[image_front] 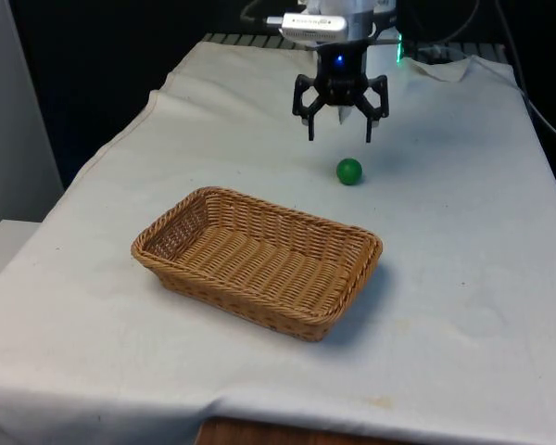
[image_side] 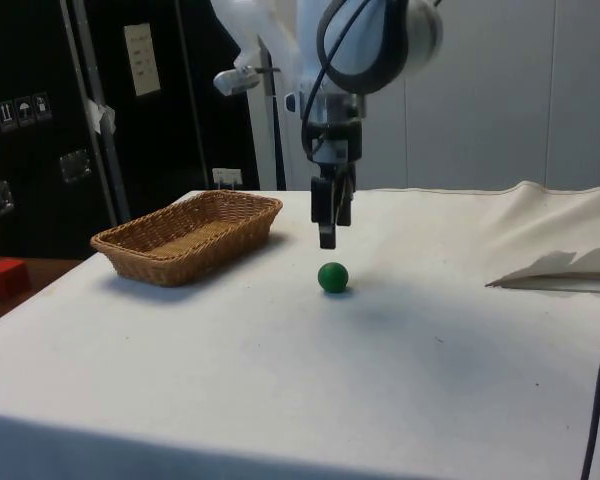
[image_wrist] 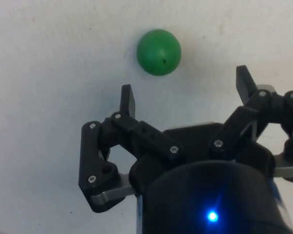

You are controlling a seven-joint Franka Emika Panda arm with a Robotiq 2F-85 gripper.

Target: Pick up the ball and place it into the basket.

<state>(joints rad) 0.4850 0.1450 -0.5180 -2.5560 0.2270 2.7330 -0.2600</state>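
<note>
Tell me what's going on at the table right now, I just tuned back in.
The arm's claw hangs open above the white cloth, holding nothing. The green ball sits on the cloth just below it and slightly off to one side, not yet between the fingers. The wicker basket stands empty nearer the front camera, towards the front view's left of the ball. So the ball is not yet picked up and nothing has been placed.

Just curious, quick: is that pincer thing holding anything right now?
Pincer: open, holding nothing, hanging above the cloth; the green ball lies free below it.
</note>
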